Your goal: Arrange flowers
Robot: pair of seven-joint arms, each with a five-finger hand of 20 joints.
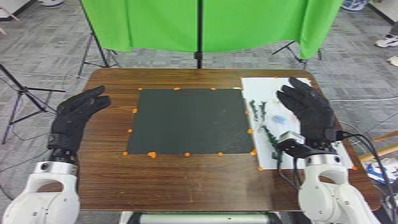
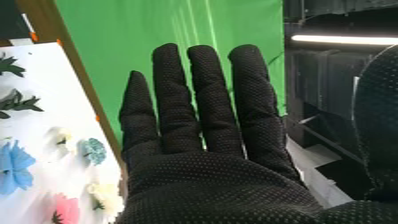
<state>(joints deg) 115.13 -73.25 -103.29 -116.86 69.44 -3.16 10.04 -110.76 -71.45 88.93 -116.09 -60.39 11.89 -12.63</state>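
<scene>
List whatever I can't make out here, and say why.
- Head view: the stretch of white sheet behind the right hand, which covers it.
- Head view: single leaves on the green sprigs, too small.
- Right wrist view: the rest of the blue flower, cut off by the picture's edge.
- Right wrist view: whatever lies behind the glove's palm, hidden by it.
</scene>
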